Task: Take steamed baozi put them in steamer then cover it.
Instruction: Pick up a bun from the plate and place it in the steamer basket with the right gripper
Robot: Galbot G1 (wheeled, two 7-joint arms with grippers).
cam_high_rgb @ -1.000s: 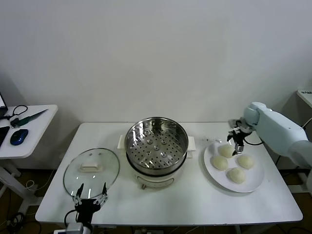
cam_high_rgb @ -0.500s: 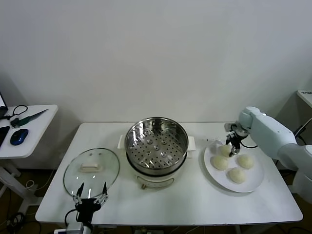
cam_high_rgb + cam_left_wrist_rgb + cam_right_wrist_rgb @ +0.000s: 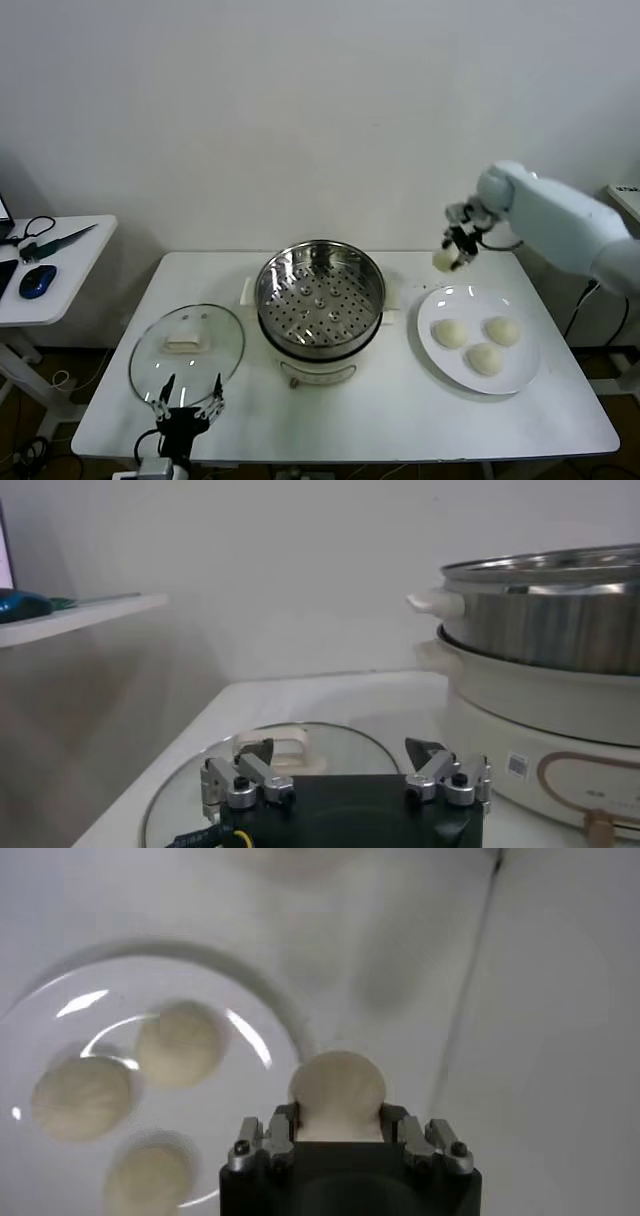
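Right gripper [image 3: 455, 250]: raised above the table between steamer and plate, fingers clamped on one baozi [image 3: 336, 1090].
Left gripper [image 3: 186, 398]: parked low at the table's near edge by the glass lid [image 3: 187, 345], fingers spread apart, holding nothing.
Remaining baozi [image 3: 483, 341]: three, lying on the white plate [image 3: 437, 355].
Steamer [image 3: 321, 296]: table centre, uncovered, perforated tray bare.
Side table [image 3: 70, 265]: mouse [image 3: 38, 281] on top.
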